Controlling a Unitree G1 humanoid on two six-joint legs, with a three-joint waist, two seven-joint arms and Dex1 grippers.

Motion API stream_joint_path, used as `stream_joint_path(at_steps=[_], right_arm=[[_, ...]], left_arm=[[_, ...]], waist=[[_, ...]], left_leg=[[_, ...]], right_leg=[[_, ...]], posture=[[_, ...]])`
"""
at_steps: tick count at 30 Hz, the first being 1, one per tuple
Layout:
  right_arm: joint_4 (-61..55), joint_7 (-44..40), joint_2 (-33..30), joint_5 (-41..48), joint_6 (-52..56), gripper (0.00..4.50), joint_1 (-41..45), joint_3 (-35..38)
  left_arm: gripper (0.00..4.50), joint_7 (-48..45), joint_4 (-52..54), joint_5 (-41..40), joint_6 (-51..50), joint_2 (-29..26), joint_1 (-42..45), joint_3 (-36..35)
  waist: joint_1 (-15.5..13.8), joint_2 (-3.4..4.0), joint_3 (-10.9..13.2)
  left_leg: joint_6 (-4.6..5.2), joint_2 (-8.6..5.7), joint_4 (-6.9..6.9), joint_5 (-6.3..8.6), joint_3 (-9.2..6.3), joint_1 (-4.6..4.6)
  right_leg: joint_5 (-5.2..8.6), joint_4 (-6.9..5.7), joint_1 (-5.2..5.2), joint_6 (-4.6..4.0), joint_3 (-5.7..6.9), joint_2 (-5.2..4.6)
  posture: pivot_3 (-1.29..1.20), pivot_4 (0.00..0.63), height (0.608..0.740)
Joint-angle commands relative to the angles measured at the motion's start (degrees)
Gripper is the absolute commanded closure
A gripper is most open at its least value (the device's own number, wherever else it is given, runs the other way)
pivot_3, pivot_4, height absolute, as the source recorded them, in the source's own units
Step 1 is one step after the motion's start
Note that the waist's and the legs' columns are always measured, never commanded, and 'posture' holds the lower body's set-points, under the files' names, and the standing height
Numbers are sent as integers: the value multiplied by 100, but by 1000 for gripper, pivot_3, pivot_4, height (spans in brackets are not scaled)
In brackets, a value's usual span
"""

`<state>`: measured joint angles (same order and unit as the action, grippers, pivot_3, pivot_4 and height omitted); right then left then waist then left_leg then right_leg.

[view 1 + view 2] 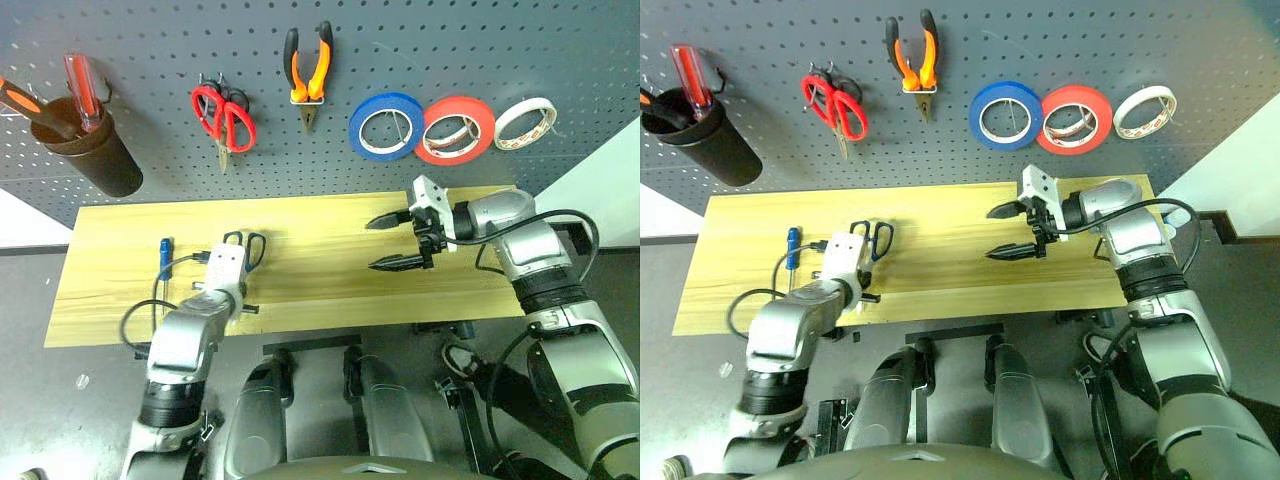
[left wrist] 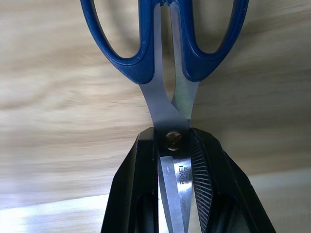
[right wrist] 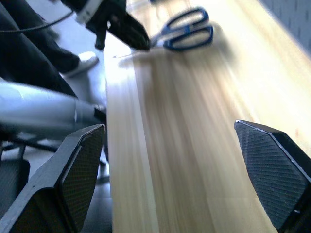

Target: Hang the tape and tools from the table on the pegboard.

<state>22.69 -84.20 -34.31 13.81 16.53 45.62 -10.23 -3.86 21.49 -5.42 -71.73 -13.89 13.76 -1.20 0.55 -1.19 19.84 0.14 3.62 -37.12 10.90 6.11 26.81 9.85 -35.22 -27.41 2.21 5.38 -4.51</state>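
My left gripper [image 2: 171, 138] is shut on the dark blue scissors [image 1: 250, 243], clamping the silver blades at the pivot screw, handles pointing away toward the pegboard [image 1: 470, 45]. They are at the left of the wooden table [image 1: 330, 295]. A thin blue-handled screwdriver [image 1: 165, 250] lies on the table to the left of them. The blue tape [image 1: 386, 126] and the orange-and-black pliers [image 1: 308, 70] hang on the pegboard. My right gripper [image 1: 395, 242] hovers open over the table's right half, pointing left, with nothing between its fingers.
On the pegboard also hang red-handled scissors [image 1: 224, 115], a red tape roll [image 1: 455, 129] and a white tape roll [image 1: 525, 122]. A dark cup [image 1: 95, 150] at the left holds orange and red screwdrivers. Bare tabletop lies between my grippers.
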Motion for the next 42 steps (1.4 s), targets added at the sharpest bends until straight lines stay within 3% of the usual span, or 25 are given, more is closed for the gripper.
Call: stream_joint_path(at_steps=[1, 5, 10, 16, 19, 22, 42], right_arm=[[-853, -2, -99, 493, 476, 0, -200, 302], [-1420, 173, -130, 695, 718, 0, -359, 427], [-1869, 378, -114, 1123, 1065, 0, -255, 710], [-2167, 584, -62, 1685, 1491, 0, -89, 1047], [-2165, 775, 25, 1864, 1560, 0, 21, 1167], [-2133, 897, 20, 1914, 1579, 0, 76, 1180], [-1839, 1206, -111, 1789, 1226, 0, 189, 1206]], left_arm=[[3933, -1009, 811, -678, 1019, -203, -449, -385], [3933, -1934, 1163, -807, 2562, -782, -1280, -414], [3933, -2262, 1446, -1345, 3785, -433, -1833, -905], [3933, -2466, 1268, -1023, 5325, -575, -1962, -881], [3933, -2452, 984, -904, 5939, -534, -1830, -816], [3933, -2378, 758, -851, 6224, -533, -1626, -811], [3933, -1756, -328, -309, 6507, -478, -615, -491]], waist=[[-18, -3, -5], [-56, -8, -38], [-121, -6, -139], [-121, 0, -344], [-115, 10, -437], [-115, 10, -526], [-115, 52, -926]], left_leg=[[0, -1, -1, 0, -1, 4], [-1, -3, -7, 1, -9, 49], [-1, -4, -6, 1, -4, 62], [0, -2, -16, 1, -1, 61], [2, 25, -4, 3, -9, 63], [4, 37, -4, 4, -9, 67], [19, 33, -24, -7, 16, 51]], right_leg=[[-8, 4, 0, -13, 3, -2], [-11, 24, -28, -20, 15, -10], [-14, 25, -44, -17, 15, -4], [-19, 45, -25, -26, 27, 11], [-75, 144, 11, -36, 35, 50], [-103, 202, 29, -25, 33, 79], [-122, 156, 28, -16, 24, 90]], posture=[[11, 246, 731], [18, 209, 731], [23, 169, 731], [27, 145, 731], [21, 130, 731], [15, 118, 731], [-18, 81, 731]])
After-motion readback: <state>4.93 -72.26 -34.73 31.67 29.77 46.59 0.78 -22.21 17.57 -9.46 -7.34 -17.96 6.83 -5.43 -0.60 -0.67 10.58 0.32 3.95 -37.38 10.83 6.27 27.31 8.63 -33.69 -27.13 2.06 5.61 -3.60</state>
